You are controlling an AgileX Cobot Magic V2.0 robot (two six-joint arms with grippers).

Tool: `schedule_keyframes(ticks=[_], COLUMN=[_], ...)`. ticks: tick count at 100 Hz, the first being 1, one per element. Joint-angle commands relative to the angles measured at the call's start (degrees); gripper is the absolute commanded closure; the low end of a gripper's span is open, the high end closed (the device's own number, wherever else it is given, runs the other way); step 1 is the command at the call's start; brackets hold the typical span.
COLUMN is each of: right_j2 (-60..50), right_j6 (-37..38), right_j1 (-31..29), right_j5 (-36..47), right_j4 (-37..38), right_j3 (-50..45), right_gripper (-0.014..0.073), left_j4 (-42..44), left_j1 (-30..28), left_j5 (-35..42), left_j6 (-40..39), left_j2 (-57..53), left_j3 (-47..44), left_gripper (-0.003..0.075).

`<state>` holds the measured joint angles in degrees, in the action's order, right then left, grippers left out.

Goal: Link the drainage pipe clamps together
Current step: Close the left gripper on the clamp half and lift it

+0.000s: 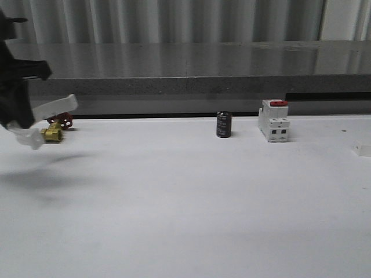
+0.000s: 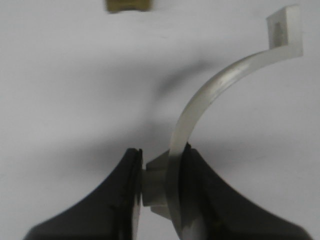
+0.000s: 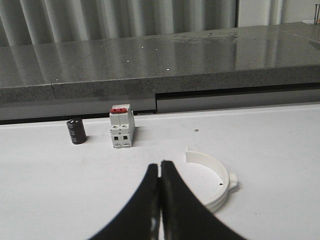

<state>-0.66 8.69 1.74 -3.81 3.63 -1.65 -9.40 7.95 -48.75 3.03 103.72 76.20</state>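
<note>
My left gripper [image 2: 161, 157] is shut on one white drainage pipe clamp [image 2: 215, 90], pinching its side tab and band. The half-ring curves away from the fingers to a flat end flange, above the table. In the front view this clamp [image 1: 57, 108] hangs in the air at the far left, held by the left gripper [image 1: 24, 123]. The second clamp [image 3: 216, 181] lies flat on the white table just beside my right gripper [image 3: 160, 167]. That gripper is shut with nothing between its fingers. A white bit [image 1: 362, 150] at the right edge may be this clamp.
A brass valve with a red handle [image 1: 55, 131] sits on the table behind the held clamp. A black cylinder [image 1: 224, 124] and a white breaker with a red top [image 1: 274, 120] stand at the back centre. A grey ledge [image 1: 185, 63] runs behind the table.
</note>
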Motion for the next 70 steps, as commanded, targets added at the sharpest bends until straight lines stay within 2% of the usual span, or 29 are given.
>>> schedule_keyframes(ticks=[1, 13, 34, 46, 70], right_j2=[-0.98, -0.98, -0.98, -0.98, -0.98], right_j6=[-0.28, -0.28, -0.28, -0.28, -0.28], right_j1=[-0.32, -0.32, -0.32, -0.32, -0.32], right_j5=[4.68, 4.68, 4.68, 4.68, 4.68], right_j4=[-0.17, -0.17, -0.17, -0.17, -0.17], right_j3=[1.13, 1.13, 1.13, 1.13, 1.13], right_gripper=[0.0661, 0.0661, 0.0661, 0.0661, 0.0661], left_j4=[0.79, 2.18, 4.55, 8.13, 8.85], left_j1=[4.40, 9.79, 15.94, 17.63, 17.76], left_j5=[2.86, 3.63, 6.71, 8.39, 9.30], left_j6=[-4.73, -9.51, -15.34, -19.72, -20.57], left_j2=[-1.67, 0.65, 4.92, 6.35, 7.80], left_j3=[1.25, 1.25, 1.87, 1.87, 1.87], left_gripper=[0.0741, 0.0741, 0.0741, 0.0741, 0.0741])
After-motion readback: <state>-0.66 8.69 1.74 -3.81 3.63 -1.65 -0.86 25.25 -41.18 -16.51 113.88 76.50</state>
